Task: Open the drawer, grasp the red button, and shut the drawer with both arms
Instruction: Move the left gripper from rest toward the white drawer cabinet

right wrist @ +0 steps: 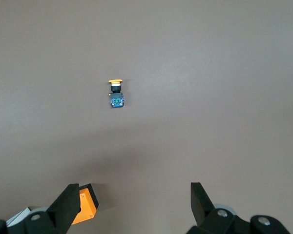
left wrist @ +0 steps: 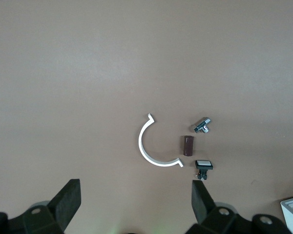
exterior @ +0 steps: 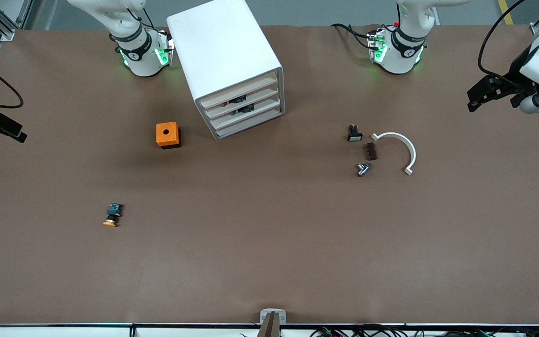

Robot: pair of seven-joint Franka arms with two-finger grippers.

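- Right gripper [exterior: 20, 136] hung with its fingers spread apart and nothing between them, over the bench edge at the right arm's end; this arm waited.
- Orange-capped button [exterior: 112, 215] lay on its side, nearer the front camera than every other item, toward the right arm's end.
- Orange cube with a hole [exterior: 168, 135] sat just beside the cabinet [exterior: 225, 61], on the side of the right arm's end.
- White cabinet stood near the bases' edge of the bench, all its drawers shut. A red speck showed through the slot of an upper drawer [exterior: 241, 98], likely the red-capped button [exterior: 226, 103]; too small to be sure.
- White-topped switch [exterior: 354, 135], brown block [exterior: 371, 151], metal fitting [exterior: 363, 169] and white half-ring clamp [exterior: 399, 150] clustered toward the left arm's end.
- Left gripper [exterior: 475, 100] hovered over the bench edge at the left arm's end, fingers wide apart, empty.
- Nothing had started: opening came first. One gripper would need to hook that drawer's low front lip and pull, perhaps while the other steadied the cabinet.
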